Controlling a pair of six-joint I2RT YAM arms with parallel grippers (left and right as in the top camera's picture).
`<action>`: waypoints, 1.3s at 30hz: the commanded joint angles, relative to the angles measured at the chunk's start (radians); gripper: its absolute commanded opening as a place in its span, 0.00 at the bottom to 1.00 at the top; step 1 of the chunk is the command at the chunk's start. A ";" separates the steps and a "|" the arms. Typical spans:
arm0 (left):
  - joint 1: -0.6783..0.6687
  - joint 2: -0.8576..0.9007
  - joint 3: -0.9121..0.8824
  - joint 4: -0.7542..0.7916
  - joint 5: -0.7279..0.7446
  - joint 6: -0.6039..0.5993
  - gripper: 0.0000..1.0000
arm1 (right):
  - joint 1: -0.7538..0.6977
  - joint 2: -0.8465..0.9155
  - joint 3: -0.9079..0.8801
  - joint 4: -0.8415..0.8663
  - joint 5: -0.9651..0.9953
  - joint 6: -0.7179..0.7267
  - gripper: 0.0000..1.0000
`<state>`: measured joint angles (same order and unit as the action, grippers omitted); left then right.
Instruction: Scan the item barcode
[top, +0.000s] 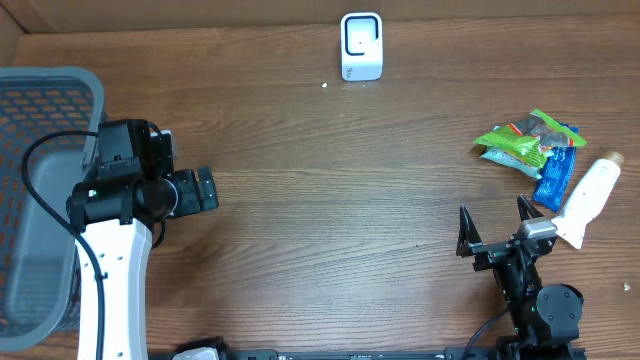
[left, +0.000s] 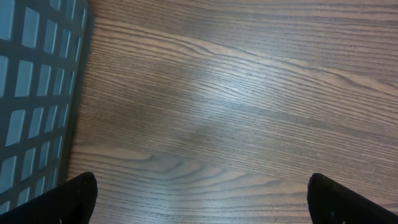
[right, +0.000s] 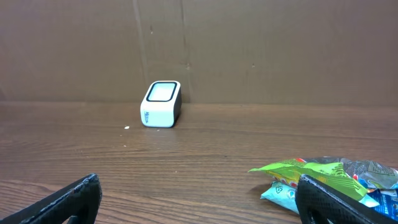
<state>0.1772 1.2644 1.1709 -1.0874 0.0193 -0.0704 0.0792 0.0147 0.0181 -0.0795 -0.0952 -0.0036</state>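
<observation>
A white barcode scanner (top: 361, 46) stands at the far middle of the table, and the right wrist view shows the scanner (right: 161, 104) ahead against the cardboard wall. The items lie in a pile at the right: a green packet (top: 525, 140) over a teal packet (top: 500, 157), a blue packet (top: 555, 178) and a white bottle (top: 588, 197). My right gripper (top: 495, 225) stands open just left of and nearer than that pile, holding nothing. In its own view the gripper (right: 199, 186) has the green packet (right: 311, 171) beside its right finger. My left gripper (top: 200, 190) is open over bare wood, empty (left: 202, 186).
A grey mesh basket (top: 40, 110) fills the left edge of the table, its wall (left: 37, 74) close beside my left fingers. A cardboard wall runs along the far edge. A small white speck (top: 325, 85) lies near the scanner.
</observation>
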 joint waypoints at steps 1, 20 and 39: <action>-0.001 -0.002 0.001 0.000 0.007 0.019 1.00 | 0.004 -0.012 -0.010 0.003 0.016 0.000 1.00; -0.079 -0.319 -0.222 0.426 0.029 -0.005 1.00 | 0.004 -0.012 -0.010 0.003 0.016 0.000 1.00; -0.093 -1.138 -1.065 1.044 0.044 -0.033 1.00 | 0.004 -0.012 -0.010 0.003 0.016 0.000 1.00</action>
<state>0.0910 0.2016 0.1757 -0.0597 0.0715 -0.1017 0.0792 0.0147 0.0181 -0.0803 -0.0883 -0.0040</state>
